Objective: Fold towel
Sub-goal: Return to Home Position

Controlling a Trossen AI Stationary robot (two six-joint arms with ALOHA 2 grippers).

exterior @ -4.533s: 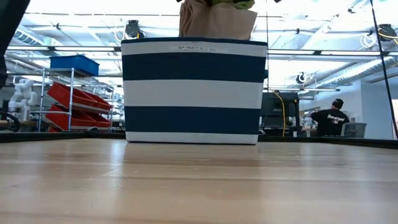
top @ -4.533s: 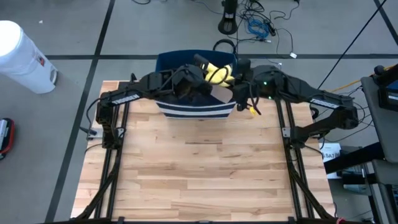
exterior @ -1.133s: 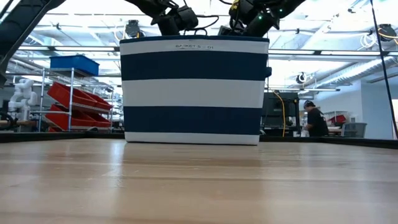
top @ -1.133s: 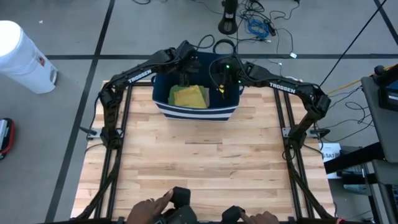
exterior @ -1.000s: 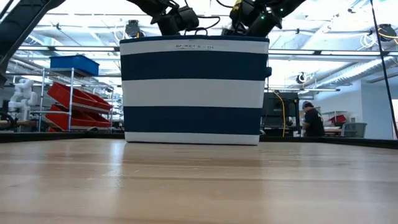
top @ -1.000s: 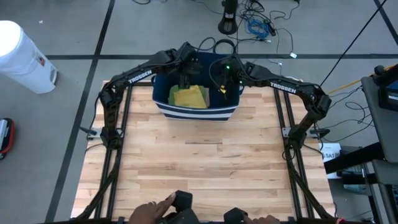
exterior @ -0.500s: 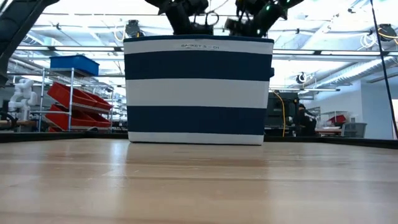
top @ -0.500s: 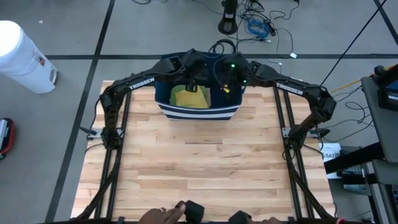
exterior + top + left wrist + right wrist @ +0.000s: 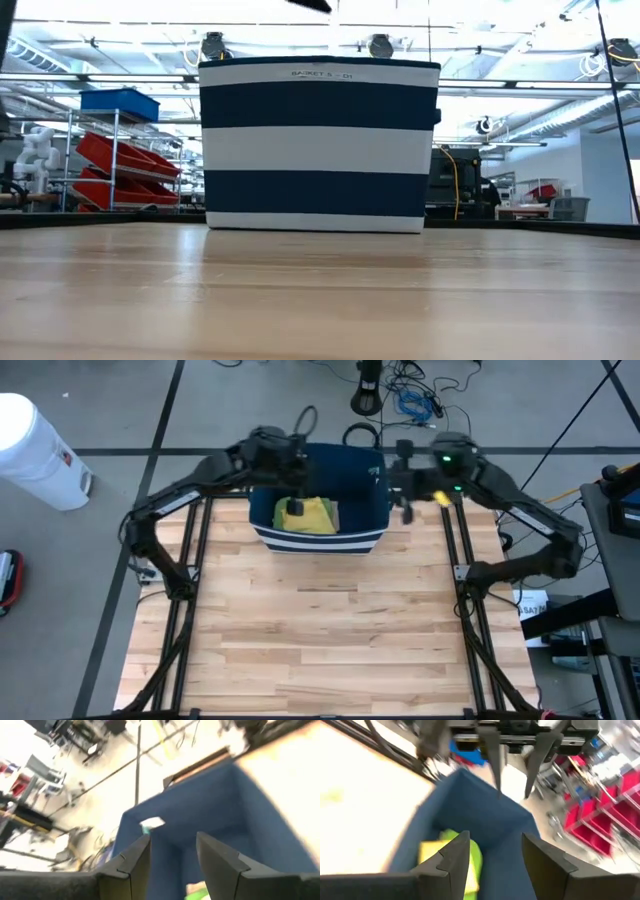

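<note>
Folded yellow-green towels [image 9: 310,516] lie inside the navy-and-white striped fabric bin [image 9: 318,541]. The left gripper [image 9: 172,840] hangs over the bin and the right gripper [image 9: 495,837] beside its rim, both parted and empty.

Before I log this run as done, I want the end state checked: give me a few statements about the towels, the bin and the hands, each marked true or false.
1. The towels lie inside the bin. True.
2. The left hand grips a towel. False: its fingers are apart with nothing between them.
3. The bin stands upright on the table. True.
4. A towel lies on the table in front of the bin. False: the only towels in view are in the bin.
5. The right hand is shut. False: it is open and empty.
</note>
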